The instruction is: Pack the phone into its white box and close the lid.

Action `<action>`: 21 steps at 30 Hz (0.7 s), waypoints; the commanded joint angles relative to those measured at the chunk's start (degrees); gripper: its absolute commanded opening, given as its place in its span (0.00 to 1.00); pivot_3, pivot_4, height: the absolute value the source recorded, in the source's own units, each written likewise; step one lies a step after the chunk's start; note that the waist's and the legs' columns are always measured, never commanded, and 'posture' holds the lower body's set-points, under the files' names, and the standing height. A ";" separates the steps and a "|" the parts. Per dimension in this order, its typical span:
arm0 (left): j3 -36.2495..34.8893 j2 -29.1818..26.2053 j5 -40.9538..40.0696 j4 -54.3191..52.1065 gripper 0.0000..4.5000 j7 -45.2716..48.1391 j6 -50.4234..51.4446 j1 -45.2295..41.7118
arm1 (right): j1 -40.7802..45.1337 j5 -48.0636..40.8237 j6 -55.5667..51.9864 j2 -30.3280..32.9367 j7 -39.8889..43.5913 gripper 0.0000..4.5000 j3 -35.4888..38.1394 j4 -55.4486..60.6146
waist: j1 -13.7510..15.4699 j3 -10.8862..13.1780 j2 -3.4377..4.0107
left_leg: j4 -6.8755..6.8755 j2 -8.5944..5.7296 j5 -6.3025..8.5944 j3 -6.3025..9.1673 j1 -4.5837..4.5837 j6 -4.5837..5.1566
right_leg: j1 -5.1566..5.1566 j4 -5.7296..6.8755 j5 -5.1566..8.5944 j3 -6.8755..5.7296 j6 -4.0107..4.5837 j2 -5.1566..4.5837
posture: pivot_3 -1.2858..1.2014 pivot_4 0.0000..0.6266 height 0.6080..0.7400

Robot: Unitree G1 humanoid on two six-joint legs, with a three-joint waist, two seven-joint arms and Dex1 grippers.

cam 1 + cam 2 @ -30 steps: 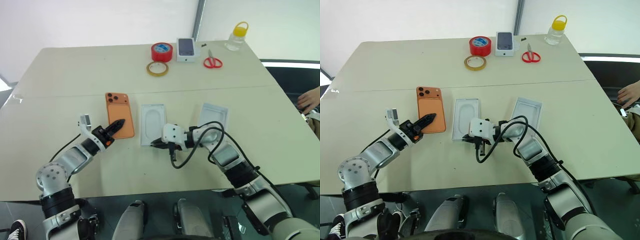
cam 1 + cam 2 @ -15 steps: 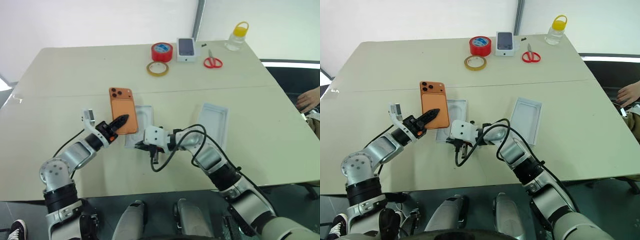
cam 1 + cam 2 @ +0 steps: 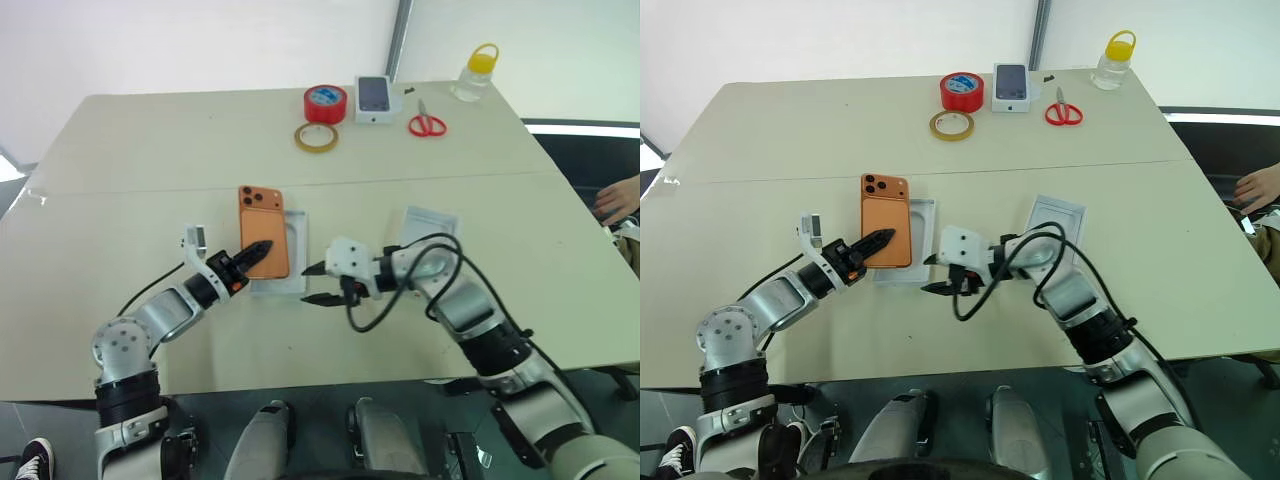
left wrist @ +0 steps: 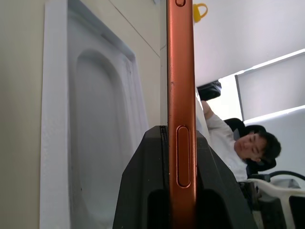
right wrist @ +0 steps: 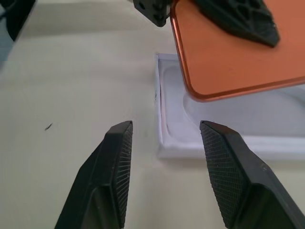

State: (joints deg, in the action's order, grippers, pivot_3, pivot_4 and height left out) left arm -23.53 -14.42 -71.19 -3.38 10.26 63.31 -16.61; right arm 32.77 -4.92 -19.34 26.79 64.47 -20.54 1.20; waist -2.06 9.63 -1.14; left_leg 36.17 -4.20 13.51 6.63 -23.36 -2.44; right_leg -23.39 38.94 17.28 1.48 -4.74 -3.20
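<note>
Left gripper (image 3: 262, 247) pinching phone (image 3: 264, 217) over white box (image 3: 292, 252), right gripper (image 3: 315, 283) gaping empty at box's 4 o'clock, lid (image 3: 429, 236) at 3, tape rolls (image 3: 324, 103), scissors (image 3: 426, 124) at 12, left wrist cam catching seated person (image 4: 238, 145).

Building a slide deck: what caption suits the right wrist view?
Open right gripper facing the white box, with the left gripper holding the orange phone over it.

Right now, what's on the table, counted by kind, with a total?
Phones: 1, the orange phone
White box parts: 2, the white box, the lid
Small boxes: 1, phone box
Tape rolls: 2, red, tan
Scissors: 1
Bottles: 1
Total: 8
</note>
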 commanded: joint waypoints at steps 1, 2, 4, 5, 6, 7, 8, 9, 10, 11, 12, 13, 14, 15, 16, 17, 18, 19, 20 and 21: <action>0.50 -0.63 -0.59 -1.13 0.00 1.95 -1.00 -0.69 | 1.02 -0.43 2.03 2.15 -0.17 0.52 2.97 -1.71 | -0.02 0.00 0.00 | 0.00 0.00 0.00 0.00 0.00 0.00 | 0.00 0.00 0.00 0.00 0.00 0.00 | 0.52 0.24 1.00; 0.81 -0.81 -0.22 -0.92 0.00 2.24 -1.03 -0.77 | 1.47 -0.36 2.22 2.34 -0.69 0.52 3.59 -3.12 | -0.03 0.00 0.00 | -0.01 0.00 0.00 0.00 0.00 0.00 | 0.00 0.00 0.00 0.00 0.00 0.00 | 0.52 0.24 1.00; 0.92 -1.05 0.07 -0.60 0.00 2.83 -1.12 -0.87 | 2.15 -0.14 2.60 2.45 -1.41 0.52 4.23 -5.03 | -0.09 0.00 0.00 | -0.01 0.01 -0.01 0.00 0.00 -0.01 | -0.01 0.00 0.00 0.00 0.00 0.01 | 0.52 0.24 1.00; 0.85 -1.22 -0.09 -0.24 0.00 2.62 -0.83 -0.97 | 2.37 0.22 3.09 2.51 -1.90 0.52 4.47 -5.93 | -0.13 0.00 0.00 | -0.01 0.01 -0.01 0.00 0.00 -0.02 | -0.01 0.00 0.00 0.00 0.00 0.01 | 0.52 0.24 1.00; 0.89 -1.56 -0.04 0.02 0.00 2.62 -0.60 -1.00 | 2.56 0.52 3.29 2.42 -2.58 0.52 4.66 -6.79 | -0.12 0.00 0.00 | 0.00 0.01 -0.01 0.00 0.00 -0.02 | -0.01 0.00 0.00 0.01 0.00 0.00 | 0.52 0.24 1.00; 0.93 -1.77 -0.06 0.23 0.00 2.57 -0.50 -1.03 | 2.65 0.83 3.70 2.39 -3.11 0.52 4.71 -7.43 | -0.11 0.00 0.00 | -0.01 0.01 -0.02 0.00 0.00 -0.02 | -0.01 0.00 0.00 0.00 0.00 0.01 | 0.52 0.24 1.00; 0.81 -1.87 -0.63 0.60 0.00 2.27 -0.09 -1.07 | 2.58 1.03 4.17 2.35 -3.47 0.52 4.63 -7.82 | -0.10 0.00 0.00 | -0.01 0.01 -0.03 0.00 0.00 -0.04 | -0.01 0.00 0.00 0.00 0.00 0.01 | 0.52 0.24 1.00; 0.80 -1.96 -1.07 0.82 0.00 2.20 0.21 -1.10 | 2.48 1.05 4.50 2.32 -3.64 0.52 4.52 -7.99 | -0.09 0.00 0.00 | -0.01 0.01 -0.03 0.00 0.00 -0.04 | -0.01 0.00 0.00 0.00 0.00 0.00 | 0.52 0.24 1.00; 1.13 -2.10 -0.53 0.77 0.11 2.16 -0.05 -1.15 | 2.38 0.97 4.65 2.24 -3.80 0.53 4.52 -8.04 | -0.06 0.00 0.00 | -0.01 0.00 -0.03 0.00 0.00 -0.04 | -0.01 0.00 0.00 0.01 0.00 0.00 | 0.52 0.24 1.00; 1.47 -2.25 0.01 0.80 0.21 2.21 -0.22 -1.27 | 2.26 0.99 4.78 2.13 -3.96 0.53 4.46 -8.05 | -0.01 0.00 0.00 | 0.00 0.00 -0.03 0.00 0.00 -0.04 | -0.01 0.00 0.00 0.01 0.00 0.00 | 0.52 0.24 1.00; 1.74 -2.35 0.47 0.79 0.30 2.30 -0.40 -1.35 | 2.20 1.02 4.85 2.04 -4.07 0.53 4.44 -8.06 | 0.00 0.00 0.00 | -0.01 0.00 -0.03 0.00 0.00 -0.04 | -0.01 0.00 0.00 0.00 0.00 0.00 | 0.52 0.24 1.00; 1.81 -2.44 0.59 0.93 0.39 2.19 -0.35 -1.54 | 2.17 0.99 4.80 1.91 -4.19 0.53 4.44 -8.08 | 0.02 0.00 0.00 | 0.00 0.00 -0.04 0.00 0.00 -0.07 | -0.01 0.00 0.00 0.00 0.00 0.00 | 0.52 0.24 1.00; 1.80 -2.49 0.51 1.07 0.50 2.11 -0.25 -1.66 | 2.15 0.97 4.76 1.84 -4.27 0.53 4.43 -8.10 | 0.02 0.00 0.00 | 0.00 0.00 -0.04 0.00 0.00 -0.07 | -0.01 0.00 0.00 0.00 0.00 0.00 | 0.52 0.24 1.00; 1.88 -2.69 0.65 1.12 0.60 2.02 -0.23 -1.85 | 2.25 0.94 4.73 1.68 -4.39 0.53 4.45 -8.16 | 0.06 0.00 0.00 | 0.00 0.00 -0.05 0.00 0.00 -0.07 | -0.01 0.00 0.00 0.00 0.00 0.00 | 0.52 0.24 1.00; 1.88 -2.86 0.61 1.15 0.71 1.97 -0.11 -2.02 | 2.36 0.94 4.67 1.53 -4.50 0.53 4.44 -8.22 | 0.09 0.00 0.00 | 0.00 0.00 -0.05 0.00 0.00 -0.07 | 0.00 0.00 0.00 0.00 0.00 0.00 | 0.52 0.24 1.00; 2.17 -3.52 0.86 0.80 0.82 2.54 0.16 -2.12 | 2.45 0.98 4.70 1.42 -4.57 0.53 4.39 -8.22 | 0.06 0.00 0.00 | 0.00 0.00 -0.05 0.00 0.00 -0.07 | 0.01 0.00 0.00 0.00 0.00 0.00 | 0.52 0.24 1.00; 2.45 -4.28 1.23 0.37 0.82 3.29 0.29 -2.19 | 2.52 1.02 4.68 1.27 -4.62 0.53 4.34 -8.17 | -0.10 0.00 0.00 | 0.01 0.00 -0.05 0.00 0.01 -0.07 | 0.01 0.00 0.00 0.00 0.00 0.00 | 0.52 0.24 1.00; 2.70 -4.84 1.45 0.09 0.82 3.87 0.32 -2.18 | 2.53 1.04 4.67 1.20 -4.64 0.53 4.31 -8.10 | -0.24 0.00 0.00 | 0.00 0.01 -0.05 0.00 0.01 -0.07 | 0.01 0.00 0.00 0.00 0.00 0.01 | 0.52 0.24 1.00; 2.22 -5.57 0.63 0.57 0.82 3.94 1.00 -2.50 | 2.64 0.93 4.55 1.00 -4.72 0.53 4.38 -8.06 | -0.28 0.00 0.00 | -0.01 0.01 -0.06 0.00 0.01 -0.09 | 0.00 0.00 0.00 0.01 0.00 0.01 | 0.52 0.24 1.00; 2.07 -6.35 0.55 0.73 0.82 4.09 1.34 -2.72 | 2.74 0.87 4.50 0.85 -4.79 0.53 4.42 -8.08 | -0.28 0.00 0.00 | -0.02 0.01 -0.07 0.00 0.01 -0.11 | -0.01 0.00 0.00 0.01 0.00 0.01 | 0.52 0.24 1.00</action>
State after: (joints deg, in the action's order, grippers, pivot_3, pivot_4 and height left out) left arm -20.95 -19.71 -69.49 -1.41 13.01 64.19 -18.47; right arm 34.16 -3.50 -15.77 28.04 59.94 -17.15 -7.73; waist -2.34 9.63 -1.14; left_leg 36.15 -4.19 13.45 6.63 -23.35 -2.55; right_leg -23.40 38.94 17.28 1.48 -4.74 -3.19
